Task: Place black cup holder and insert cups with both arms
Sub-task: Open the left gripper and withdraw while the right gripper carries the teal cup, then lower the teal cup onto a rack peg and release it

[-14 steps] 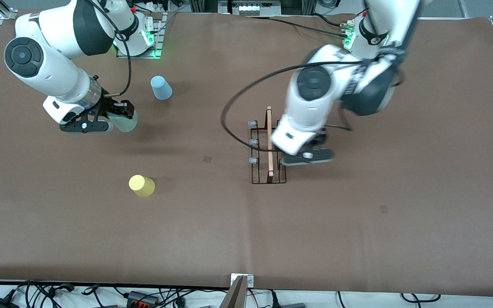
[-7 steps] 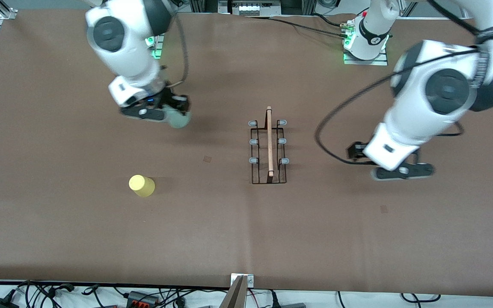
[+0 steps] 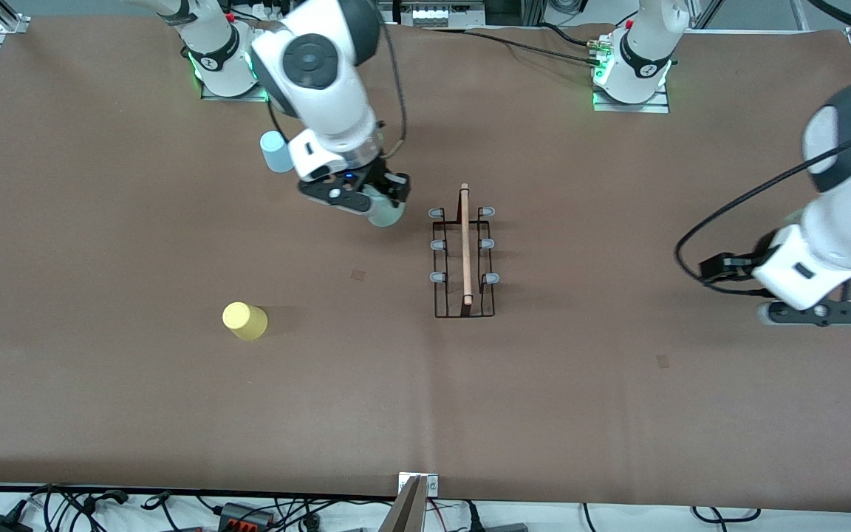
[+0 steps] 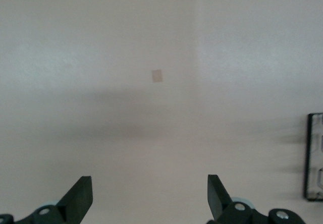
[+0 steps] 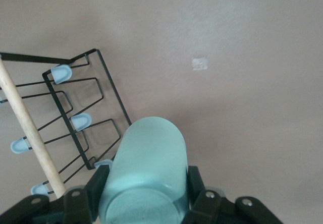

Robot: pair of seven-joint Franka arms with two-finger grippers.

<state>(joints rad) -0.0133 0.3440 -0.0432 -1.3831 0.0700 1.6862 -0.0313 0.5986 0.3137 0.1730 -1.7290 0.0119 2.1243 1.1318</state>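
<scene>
The right gripper (image 3: 366, 199) is pinching the pale green cup (image 5: 146, 176) over the table, just beside the black cup holder (image 3: 463, 251) at the end farther from the front camera. The holder is lying toward the left arm's end from that cup, its wooden handle and peg rows running toward the camera. The left gripper (image 4: 150, 196) is hanging spread and empty, well apart, so the right arm is nearer.

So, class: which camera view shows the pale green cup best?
The right wrist view: the pale green cup stands large in it, clamped in the right gripper. In the front view the cup is small and half hidden. The left wrist view misses it.
</scene>
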